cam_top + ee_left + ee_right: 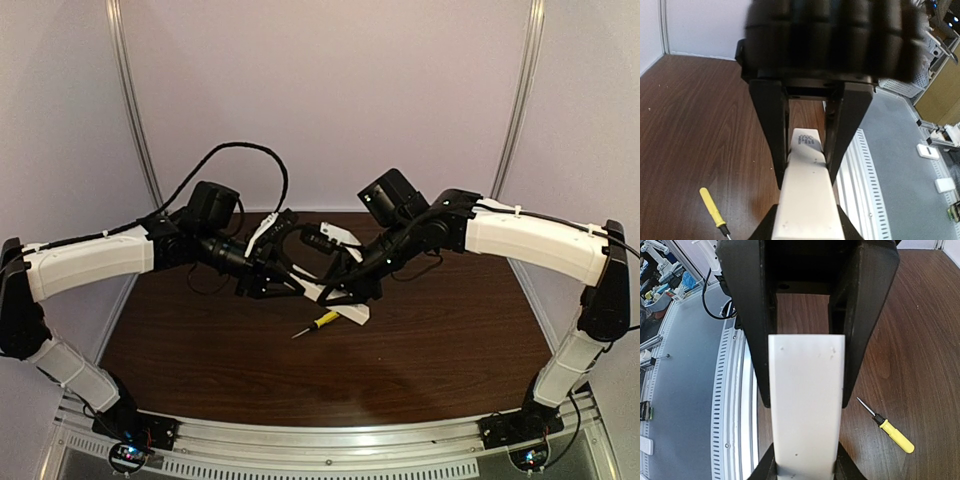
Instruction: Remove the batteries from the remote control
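The white remote control (347, 313) hangs above the brown table, held between both arms. In the left wrist view the remote control (807, 205) runs lengthwise between my left gripper's (806, 180) black fingers, which press on its two sides; a small dark marking (808, 140) shows at its far end. My right gripper (806, 405) is shut on the other end of the remote control (806, 430), one finger on each long side. From above, the left gripper (290, 287) and right gripper (336, 296) meet at the table's middle. The batteries are hidden.
A yellow-handled screwdriver (318, 322) lies on the dark wooden table (200, 340) just in front of the grippers, also seen as the screwdriver (713, 206) and the screwdriver (892, 433) in the wrist views. A slotted metal rail (330, 440) runs along the near edge.
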`<state>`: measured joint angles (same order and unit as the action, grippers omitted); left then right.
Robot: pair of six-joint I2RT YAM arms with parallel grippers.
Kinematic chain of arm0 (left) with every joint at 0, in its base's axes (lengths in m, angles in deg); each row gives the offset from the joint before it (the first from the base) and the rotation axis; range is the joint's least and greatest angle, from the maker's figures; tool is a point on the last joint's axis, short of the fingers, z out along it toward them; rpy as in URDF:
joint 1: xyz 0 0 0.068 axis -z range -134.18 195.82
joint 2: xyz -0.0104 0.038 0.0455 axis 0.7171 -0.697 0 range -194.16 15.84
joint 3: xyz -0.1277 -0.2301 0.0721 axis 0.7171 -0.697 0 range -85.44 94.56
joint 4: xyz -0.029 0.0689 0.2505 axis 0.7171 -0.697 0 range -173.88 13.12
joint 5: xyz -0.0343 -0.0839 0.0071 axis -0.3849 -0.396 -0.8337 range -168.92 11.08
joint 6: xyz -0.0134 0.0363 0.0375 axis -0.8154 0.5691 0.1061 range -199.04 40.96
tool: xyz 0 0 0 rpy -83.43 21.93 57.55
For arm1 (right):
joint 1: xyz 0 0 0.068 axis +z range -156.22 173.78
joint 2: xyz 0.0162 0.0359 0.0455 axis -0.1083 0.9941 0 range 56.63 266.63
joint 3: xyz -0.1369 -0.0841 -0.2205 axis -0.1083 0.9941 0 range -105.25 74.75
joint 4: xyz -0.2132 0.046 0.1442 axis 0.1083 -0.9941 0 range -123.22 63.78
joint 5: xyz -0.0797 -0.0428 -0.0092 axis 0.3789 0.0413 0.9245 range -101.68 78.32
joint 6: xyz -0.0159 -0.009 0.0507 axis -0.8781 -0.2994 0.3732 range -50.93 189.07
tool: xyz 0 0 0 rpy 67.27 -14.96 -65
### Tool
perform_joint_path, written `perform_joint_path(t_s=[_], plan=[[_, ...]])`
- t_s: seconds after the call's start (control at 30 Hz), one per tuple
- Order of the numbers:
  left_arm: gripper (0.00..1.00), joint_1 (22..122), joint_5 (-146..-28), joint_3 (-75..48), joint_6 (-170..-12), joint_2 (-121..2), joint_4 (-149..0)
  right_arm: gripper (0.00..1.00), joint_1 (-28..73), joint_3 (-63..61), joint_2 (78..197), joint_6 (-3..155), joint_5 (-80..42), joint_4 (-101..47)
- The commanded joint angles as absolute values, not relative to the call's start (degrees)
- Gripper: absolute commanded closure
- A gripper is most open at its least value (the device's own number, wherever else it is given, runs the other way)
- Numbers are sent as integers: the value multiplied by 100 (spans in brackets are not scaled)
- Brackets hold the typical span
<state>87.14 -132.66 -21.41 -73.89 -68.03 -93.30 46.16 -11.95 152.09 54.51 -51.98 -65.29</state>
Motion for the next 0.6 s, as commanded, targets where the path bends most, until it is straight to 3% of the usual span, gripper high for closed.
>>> perform_joint_path(t_s=[0.0,0.17,0.27,0.57], plan=[[75,8704,-13197,-2173,-7304,-6698,-9189,88,4674,-1121,15039,5459,-5304,-6307],[93,8704,-13210,-2147,-7291,-6703,-9215,87,4674,-982,14931,5567,-5143,-6041],[100,8704,-13201,-2122,-7288,-6693,-9234,77,4669,-865,14845,5677,-5020,-5828],[100,8704,-12808,-2119,-7191,-6494,-9313,25,4665,-469,14494,6214,-4200,-5254]])
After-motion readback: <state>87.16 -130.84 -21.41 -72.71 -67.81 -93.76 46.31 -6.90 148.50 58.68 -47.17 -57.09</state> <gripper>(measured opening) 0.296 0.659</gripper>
